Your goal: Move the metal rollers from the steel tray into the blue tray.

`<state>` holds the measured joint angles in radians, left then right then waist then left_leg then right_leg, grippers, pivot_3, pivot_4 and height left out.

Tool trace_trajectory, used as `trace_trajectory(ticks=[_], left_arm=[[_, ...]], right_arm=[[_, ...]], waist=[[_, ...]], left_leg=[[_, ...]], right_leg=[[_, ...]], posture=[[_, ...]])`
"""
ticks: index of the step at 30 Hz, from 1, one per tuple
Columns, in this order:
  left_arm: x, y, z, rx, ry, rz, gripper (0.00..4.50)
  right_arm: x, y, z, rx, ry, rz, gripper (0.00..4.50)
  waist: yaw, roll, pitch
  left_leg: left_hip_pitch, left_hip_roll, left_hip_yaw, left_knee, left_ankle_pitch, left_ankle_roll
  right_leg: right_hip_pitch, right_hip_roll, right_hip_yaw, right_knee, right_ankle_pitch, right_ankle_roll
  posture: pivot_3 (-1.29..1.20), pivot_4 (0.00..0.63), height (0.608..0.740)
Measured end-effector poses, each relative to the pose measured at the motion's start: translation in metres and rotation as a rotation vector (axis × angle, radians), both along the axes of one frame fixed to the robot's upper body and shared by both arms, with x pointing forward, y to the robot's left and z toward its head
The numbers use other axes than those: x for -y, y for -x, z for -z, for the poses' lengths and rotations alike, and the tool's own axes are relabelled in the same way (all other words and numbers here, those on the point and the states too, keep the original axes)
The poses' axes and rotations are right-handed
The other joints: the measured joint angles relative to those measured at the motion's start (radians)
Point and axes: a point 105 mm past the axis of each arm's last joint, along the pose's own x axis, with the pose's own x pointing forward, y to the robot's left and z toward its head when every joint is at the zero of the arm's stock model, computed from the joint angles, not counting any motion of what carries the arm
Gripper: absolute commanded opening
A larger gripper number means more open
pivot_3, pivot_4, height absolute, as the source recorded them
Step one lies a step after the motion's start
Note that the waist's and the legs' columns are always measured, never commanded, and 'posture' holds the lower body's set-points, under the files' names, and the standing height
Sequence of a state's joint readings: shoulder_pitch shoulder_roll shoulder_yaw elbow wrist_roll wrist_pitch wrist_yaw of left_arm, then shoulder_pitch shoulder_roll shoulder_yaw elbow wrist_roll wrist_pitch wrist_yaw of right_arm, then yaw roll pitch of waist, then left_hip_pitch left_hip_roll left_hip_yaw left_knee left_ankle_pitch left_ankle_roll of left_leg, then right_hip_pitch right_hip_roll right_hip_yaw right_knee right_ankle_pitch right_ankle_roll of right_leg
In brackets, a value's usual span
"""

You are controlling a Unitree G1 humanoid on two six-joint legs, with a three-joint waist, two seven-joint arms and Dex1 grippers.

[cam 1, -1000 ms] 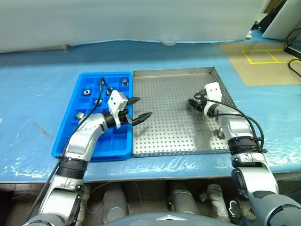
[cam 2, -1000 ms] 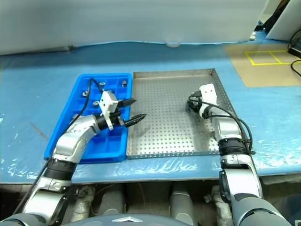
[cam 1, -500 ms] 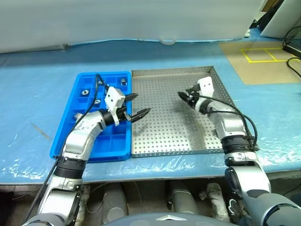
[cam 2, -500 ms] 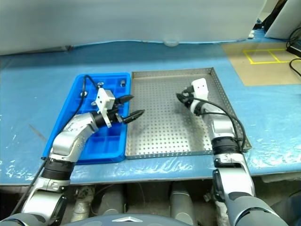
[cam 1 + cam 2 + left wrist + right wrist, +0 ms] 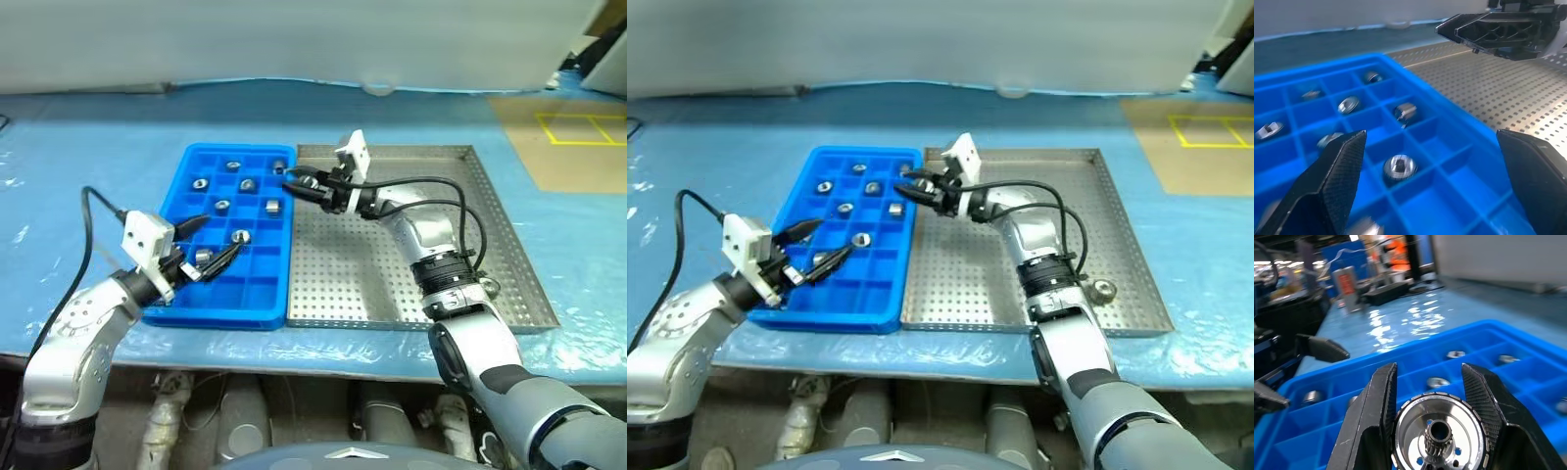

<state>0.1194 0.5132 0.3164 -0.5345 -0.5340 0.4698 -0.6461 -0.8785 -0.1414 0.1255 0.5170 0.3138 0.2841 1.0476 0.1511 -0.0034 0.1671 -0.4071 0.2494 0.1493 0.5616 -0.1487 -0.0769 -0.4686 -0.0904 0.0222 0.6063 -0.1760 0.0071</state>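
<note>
The blue tray lies left of the steel tray, rim to rim. Several metal rollers sit in the blue tray's compartments, and one roller lies near the steel tray's front right. My right gripper points left over the seam between the trays, shut on a shiny roller with a central hole. My left gripper hovers open over the blue tray's near left part, with nothing between its fingers.
A pale blue sheet covers the table. A brown board with a yellow taped square lies at the far right. The table's front edge runs just below both trays. Black cables loop along both arms.
The view has shifted. My right gripper closed on a roller at the steel tray's right side, rose and swung left to the blue tray's edge. My left gripper drew back left, still open.
</note>
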Motion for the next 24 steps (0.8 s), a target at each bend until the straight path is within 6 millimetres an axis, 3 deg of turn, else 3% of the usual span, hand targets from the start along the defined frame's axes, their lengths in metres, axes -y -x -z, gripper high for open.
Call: trace_trajectory(ticks=[5, 10, 16, 24], left_arm=[[-0.011, 0.021, -0.002, -0.02, -0.013, -0.075, 4.5], [-0.015, 0.028, -0.004, -0.029, -0.028, -0.09, 4.5], [-0.008, 0.026, -0.002, -0.039, -0.026, -0.057, 4.5], [0.007, 0.016, 0.0, -0.042, -0.009, 0.02, 4.5]], right_arm=[[-0.031, 0.011, 0.019, 0.033, 0.113, -0.108, 1.7], [-0.049, 0.026, 0.037, 0.066, 0.202, -0.214, 1.7], [-0.049, 0.049, 0.065, 0.057, 0.285, -0.32, 1.7], [-0.041, 0.063, 0.071, 0.064, 0.325, -0.339, 1.7]], waist=[[0.056, 0.0, 0.0], [0.102, 0.001, 0.001], [0.129, 0.001, 0.001], [0.135, 0.0, 0.0]], left_leg=[[-0.001, 0.003, -0.001, -0.001, 0.0, 0.0], [-0.002, 0.003, -0.002, -0.001, 0.0, 0.0], [-0.002, 0.004, -0.002, 0.0, 0.0, -0.001], [0.002, 0.005, -0.002, -0.001, 0.001, -0.003]], right_leg=[[0.0, 0.001, -0.002, 0.0, -0.002, 0.001], [-0.001, 0.001, -0.003, 0.0, -0.004, 0.005], [-0.001, 0.002, -0.002, 0.0, -0.004, 0.005], [0.001, 0.003, 0.0, 0.002, -0.005, 0.007]], posture=[[0.59, 0.15, 0.74], [0.58, 0.15, 0.74], [0.53, 0.15, 0.74], [0.48, 0.15, 0.74]])
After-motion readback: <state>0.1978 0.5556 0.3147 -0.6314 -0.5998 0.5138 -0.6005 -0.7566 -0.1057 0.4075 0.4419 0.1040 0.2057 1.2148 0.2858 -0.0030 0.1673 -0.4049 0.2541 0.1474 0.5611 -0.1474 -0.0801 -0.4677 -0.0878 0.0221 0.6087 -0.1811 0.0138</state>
